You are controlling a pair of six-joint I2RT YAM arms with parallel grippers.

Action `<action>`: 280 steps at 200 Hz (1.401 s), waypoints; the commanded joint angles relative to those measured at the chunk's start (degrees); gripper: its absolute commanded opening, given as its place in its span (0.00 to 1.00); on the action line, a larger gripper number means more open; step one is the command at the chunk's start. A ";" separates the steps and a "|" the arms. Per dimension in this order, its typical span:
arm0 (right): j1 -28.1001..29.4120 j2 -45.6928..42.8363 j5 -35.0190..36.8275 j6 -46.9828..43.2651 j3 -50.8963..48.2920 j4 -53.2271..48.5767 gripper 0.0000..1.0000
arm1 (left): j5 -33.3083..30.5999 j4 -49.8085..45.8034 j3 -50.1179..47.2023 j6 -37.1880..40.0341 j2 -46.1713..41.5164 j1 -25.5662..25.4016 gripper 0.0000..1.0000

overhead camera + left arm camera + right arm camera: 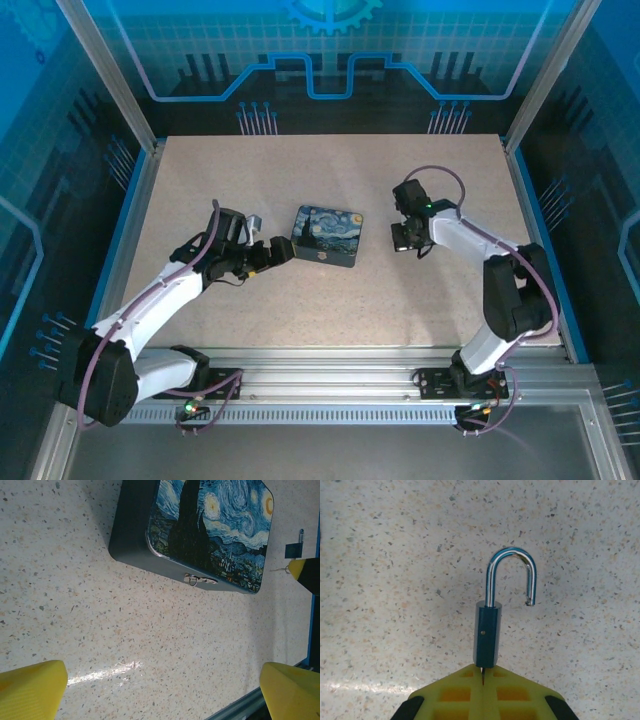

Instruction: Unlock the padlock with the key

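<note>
A blue padlock sticks out from the tips of my right gripper. Its silver shackle is swung open, with the free end clear of the body. A thin sliver of the key shows between the shut yellow pads and enters the lock's underside. In the top view the right gripper hovers right of the painted tin. My left gripper is open beside the tin's left end, with nothing between its fingers. The padlock also appears far off in the left wrist view.
The Starry Night tin lies closed on the speckled table, its small metal latch facing the left gripper. A blue rail borders the table's left side, and an aluminium rail runs along the near edge.
</note>
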 commanded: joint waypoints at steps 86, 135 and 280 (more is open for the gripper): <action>-1.74 3.47 1.47 7.05 2.80 -3.63 0.32 | -1.87 -1.11 -1.09 -0.50 -1.41 2.26 0.99; -2.45 -8.19 0.60 5.96 -0.55 -2.92 1.00 | -7.10 -4.53 2.98 2.55 -1.00 4.58 0.99; -2.54 -18.06 19.10 -12.92 -35.49 62.70 1.00 | -31.82 54.62 -13.22 31.62 16.13 17.22 0.99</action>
